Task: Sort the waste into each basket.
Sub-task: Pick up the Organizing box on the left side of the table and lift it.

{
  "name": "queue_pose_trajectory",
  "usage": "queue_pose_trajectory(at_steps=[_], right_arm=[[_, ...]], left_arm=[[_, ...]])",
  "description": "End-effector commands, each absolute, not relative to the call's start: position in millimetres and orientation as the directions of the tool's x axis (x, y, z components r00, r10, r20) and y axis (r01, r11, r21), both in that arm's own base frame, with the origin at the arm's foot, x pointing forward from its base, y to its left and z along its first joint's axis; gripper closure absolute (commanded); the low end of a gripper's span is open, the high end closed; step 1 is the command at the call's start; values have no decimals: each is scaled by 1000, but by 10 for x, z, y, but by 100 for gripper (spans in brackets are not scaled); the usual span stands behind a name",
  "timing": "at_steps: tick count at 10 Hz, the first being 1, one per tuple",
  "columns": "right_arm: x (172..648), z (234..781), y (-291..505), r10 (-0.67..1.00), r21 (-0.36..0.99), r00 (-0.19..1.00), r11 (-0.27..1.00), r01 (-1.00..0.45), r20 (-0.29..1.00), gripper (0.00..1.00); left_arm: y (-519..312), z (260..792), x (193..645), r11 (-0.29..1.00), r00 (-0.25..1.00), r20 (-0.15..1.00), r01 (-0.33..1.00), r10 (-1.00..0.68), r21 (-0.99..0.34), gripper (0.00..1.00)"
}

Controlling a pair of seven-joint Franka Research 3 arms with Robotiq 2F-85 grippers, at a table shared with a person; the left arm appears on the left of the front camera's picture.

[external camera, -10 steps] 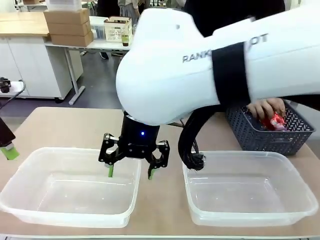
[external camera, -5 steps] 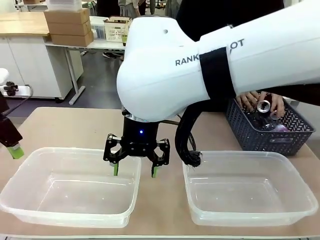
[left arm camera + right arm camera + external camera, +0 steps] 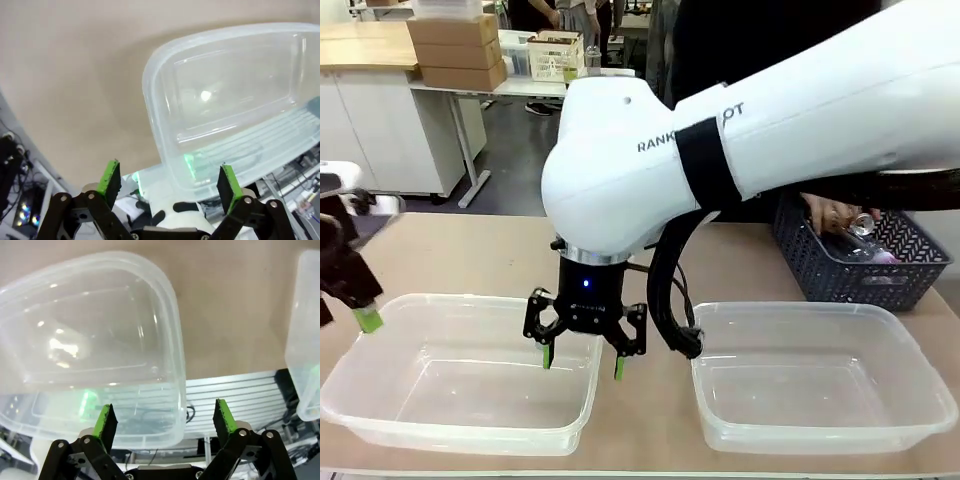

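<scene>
The right gripper (image 3: 583,360) has its fingers spread wide with nothing between them. They straddle the rolled right rim of the left see-through rectangular plastic tub (image 3: 350,410): one green pad is inside, the other over the bare strip before the matching right tub (image 3: 820,440). The left gripper (image 3: 168,180) is released and empty, above the left tub's outer corner, with open tan table (image 3: 470,250) beyond its fingers. The waste (image 3: 865,240) sits well beyond both sets of fingers in the dark lattice-walled plastic basket (image 3: 860,280), under a person's hand (image 3: 825,213); single pieces are too blurred to tell.
</scene>
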State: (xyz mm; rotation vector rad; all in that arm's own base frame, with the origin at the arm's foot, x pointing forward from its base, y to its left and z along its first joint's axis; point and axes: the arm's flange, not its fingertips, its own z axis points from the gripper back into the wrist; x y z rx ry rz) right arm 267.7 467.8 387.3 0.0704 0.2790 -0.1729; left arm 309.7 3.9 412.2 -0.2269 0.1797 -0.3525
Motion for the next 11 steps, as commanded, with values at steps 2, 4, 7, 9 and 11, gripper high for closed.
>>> queue_pose_trajectory(at_steps=[2, 4, 7, 9, 11], right_arm=[[2755, 3879, 4826, -285, -22, 928, 957, 288, -240, 0], [2767, 3869, 4825, -320, -44, 922, 947, 318, -219, 0], [2782, 3801, 4846, -355, -108, 909, 934, 339, -216, 0], [2764, 3735, 4812, -357, -107, 907, 934, 342, -223, 0], [2738, 3743, 4793, -351, -85, 922, 936, 341, -165, 48]], left_arm=[[-121, 3506, 3012, 911, 904, -217, 304, -368, -279, 0], [-162, 3300, 2971, 910, 890, -255, 308, -379, -277, 0], [-149, 3325, 2944, 917, 914, -195, 302, -356, -259, 0], [-144, 3317, 2941, 915, 919, -177, 298, -352, -273, 0], [-154, 3309, 2954, 913, 915, -183, 305, -359, -270, 57]])
